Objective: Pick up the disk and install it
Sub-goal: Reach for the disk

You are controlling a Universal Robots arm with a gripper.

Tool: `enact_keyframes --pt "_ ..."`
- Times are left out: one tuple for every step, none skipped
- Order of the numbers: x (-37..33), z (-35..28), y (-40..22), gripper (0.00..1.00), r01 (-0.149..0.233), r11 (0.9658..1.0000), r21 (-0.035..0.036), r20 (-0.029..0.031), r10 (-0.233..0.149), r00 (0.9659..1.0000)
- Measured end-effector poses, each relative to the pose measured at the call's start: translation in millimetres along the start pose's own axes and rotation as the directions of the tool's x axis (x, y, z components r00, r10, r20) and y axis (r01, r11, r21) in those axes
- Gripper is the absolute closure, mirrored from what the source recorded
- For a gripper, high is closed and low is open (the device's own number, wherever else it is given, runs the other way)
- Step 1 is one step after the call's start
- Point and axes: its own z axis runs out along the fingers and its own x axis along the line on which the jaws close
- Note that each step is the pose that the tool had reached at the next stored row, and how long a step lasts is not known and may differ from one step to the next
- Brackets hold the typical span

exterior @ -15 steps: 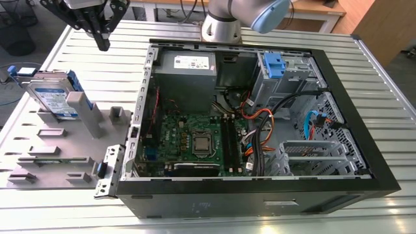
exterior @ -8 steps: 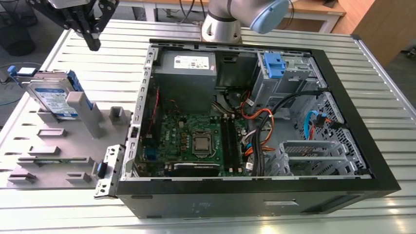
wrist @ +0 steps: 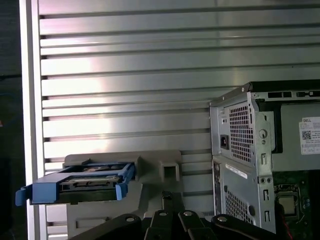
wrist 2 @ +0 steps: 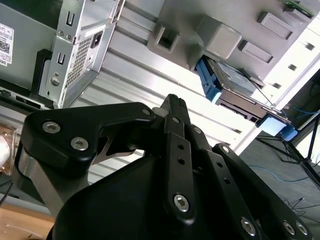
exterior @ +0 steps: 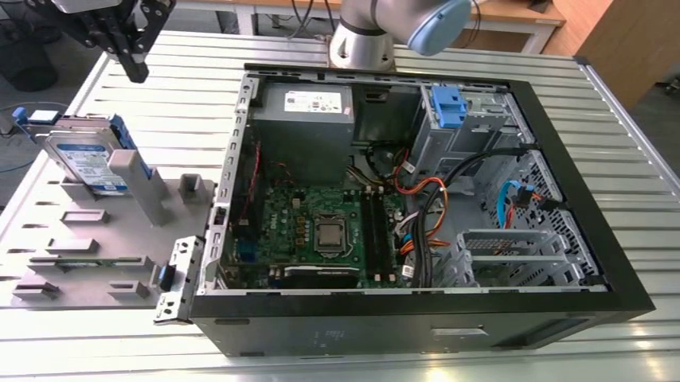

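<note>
**One disk parked outside the case, pincer shut on nothing**

Stands on edge in a grey holder [exterior: 95, 231] on the slatted bench [exterior: 627, 135], off the open computer case [exterior: 425, 330] on the exterior view's left: the disk [exterior: 91, 159], apart from the case wall. Carries a white-and-blue label on its flat face, print too small to make out, and a blue bracket along its edges. Shows that bracket edge-on in both wrist views, beside the case's perforated rear panel.

Hangs in open air off the case's rear corner, on the exterior view's left, above the disk and not touching it: the pincer [exterior: 135, 70]. Fingers pressed together, gripping nothing.

Inside the case, at the rear corner nearest the pincer: a grey power supply box [exterior: 302, 119] with a white printed sticker [exterior: 314, 101], lettering not legible. At the other rear corner, a blue plastic tab [exterior: 450, 107] on the drive bay. On the case floor, a green motherboard [exterior: 308, 223]; toward the case front, a metal cage [exterior: 510, 255]; between them, orange, black and blue cables [exterior: 425, 199].

Holder drawn up close to the case's side, touching or not impossible to tell. Open slats of bench behind the case and on the exterior view's right of it. Case rim a raised black frame on all sides but the bare metal rear.
</note>
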Motion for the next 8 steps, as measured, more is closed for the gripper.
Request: enact_keyframes --pt "2.2 0.0 -0.1 0.89 0.000 1.0000 0.0000 0.0000 0.000 1.0000" --pt "4.3 0.0 -0.3 0.89 0.000 1.0000 0.0000 0.0000 0.000 1.0000" --pt "6.6 0.0 -0.5 0.89 0.000 1.0000 0.0000 -0.0001 0.000 1.0000" --pt "8.8 0.0 -0.7 0.89 0.000 1.0000 0.0000 0.0001 0.000 1.0000" --pt "11.0 0.0 -0.9 0.89 0.000 1.0000 0.0000 0.0000 0.000 1.0000" --pt "13.2 0.0 -1.0 0.89 0.000 1.0000 0.0000 0.0000 0.000 1.0000" --pt "15.4 0.0 -1.2 0.89 0.000 1.0000 0.0001 -0.0001 0.000 1.0000" --pt "17.7 0.0 -1.4 0.89 0.000 1.0000 0.0001 -0.0001 0.000 1.0000"
